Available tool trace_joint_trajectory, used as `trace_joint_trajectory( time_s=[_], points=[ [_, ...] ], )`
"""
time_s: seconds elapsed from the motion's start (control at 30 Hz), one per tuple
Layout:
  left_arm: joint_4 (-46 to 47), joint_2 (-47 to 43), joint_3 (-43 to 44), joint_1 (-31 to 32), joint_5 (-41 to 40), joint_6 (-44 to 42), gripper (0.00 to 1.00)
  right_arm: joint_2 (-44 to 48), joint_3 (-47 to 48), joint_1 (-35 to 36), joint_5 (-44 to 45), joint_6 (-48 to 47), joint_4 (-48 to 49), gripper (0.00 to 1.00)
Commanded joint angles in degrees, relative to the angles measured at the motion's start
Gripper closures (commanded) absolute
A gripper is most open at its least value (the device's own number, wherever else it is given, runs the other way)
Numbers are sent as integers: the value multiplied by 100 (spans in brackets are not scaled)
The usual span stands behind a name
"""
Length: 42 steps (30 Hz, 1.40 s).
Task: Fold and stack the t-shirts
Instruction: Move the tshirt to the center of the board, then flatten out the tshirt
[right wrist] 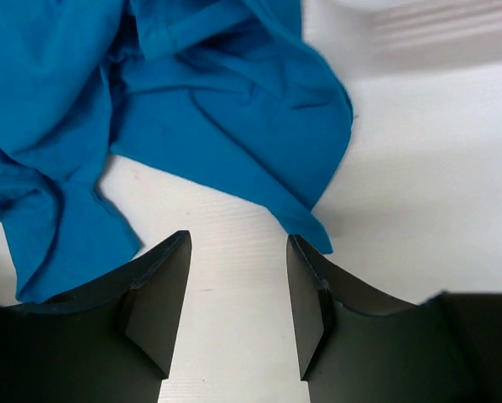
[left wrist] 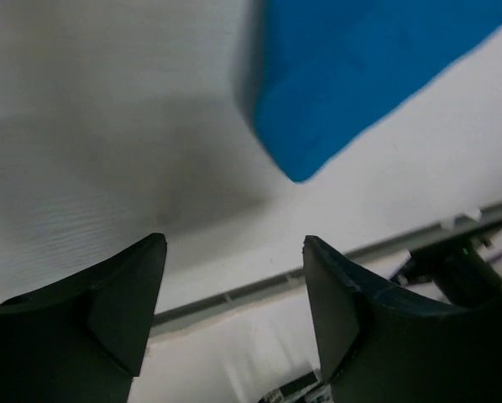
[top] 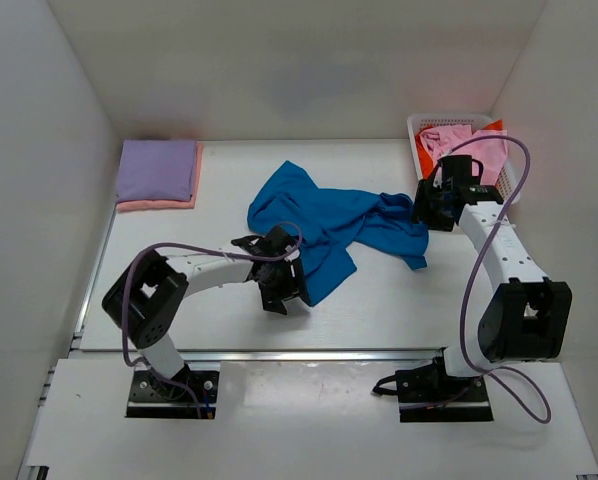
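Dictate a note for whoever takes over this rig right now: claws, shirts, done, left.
Left claw: open, empty, beside the near edge of the crumpled bright blue cloth t-shirt.
Right claw: open, empty, by its right end.
Done: folded lavender t-shirt stacked on folded salmon t-shirt, far left.
To do: blue one unfolded mid-table; pink t-shirt and orange-red t-shirt in the white plastic mesh basket, far right.

No readable text, labels, brand marks or numbers anywhere: shirts, basket and counter all show plain unmarked surfaces.
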<state>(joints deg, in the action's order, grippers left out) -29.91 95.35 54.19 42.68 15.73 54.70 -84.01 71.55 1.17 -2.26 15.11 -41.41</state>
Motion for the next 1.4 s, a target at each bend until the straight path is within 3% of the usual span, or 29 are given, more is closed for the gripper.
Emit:
trace_joint_trajectory(
  time_s=[0.0, 0.27, 0.37, 0.4, 0.47, 0.6, 0.73, 0.83, 0.93, 1.1, 1.2, 1.37],
  points=[
    [-68, 210, 485, 196, -895, 375, 25, 332, -307, 33, 51, 132, 151, 54],
    [-225, 1318, 1356, 565, -1309, 700, 29, 551, -466, 313, 112, 141, 151, 54],
    [-393, 1565, 1603, 697, -1405, 700, 40, 640, -562, 410, 182, 133, 168, 54],
    [-393, 1618, 1655, 698, -1345, 683, 54, 666, -554, 428, 191, 141, 151, 55],
    [-331, 1548, 1542, 716, -1388, 639, 100, 824, -624, 506, 209, 167, 212, 54],
    [-646, 873, 1208, 435, -1564, 341, 100, 965, -879, 516, 332, 150, 247, 55],
    [-1515, -889, 699, -451, -1766, -239, 100, 1105, -1169, 368, 131, 123, 326, 54],
    [-2288, -2596, 391, -1846, -1591, -652, 100, 1106, -1293, 104, -2, 88, 160, 55],
    [-2852, -3389, 180, -2779, -1371, -1144, 100, 1010, -1380, 137, 76, -26, -87, 55],
    [-2810, -3971, -514, -2747, -960, -1260, 100, 676, -1381, 849, 208, 377, -270, 55],
    [-2862, -3911, -437, -2949, -860, -1601, 100, 517, -1476, 1358, 209, 623, -289, 55],
    [-2880, -3796, -304, -3045, -905, -1691, 100, 378, -1636, 1255, -388, 686, 423, 56]
  ],
)
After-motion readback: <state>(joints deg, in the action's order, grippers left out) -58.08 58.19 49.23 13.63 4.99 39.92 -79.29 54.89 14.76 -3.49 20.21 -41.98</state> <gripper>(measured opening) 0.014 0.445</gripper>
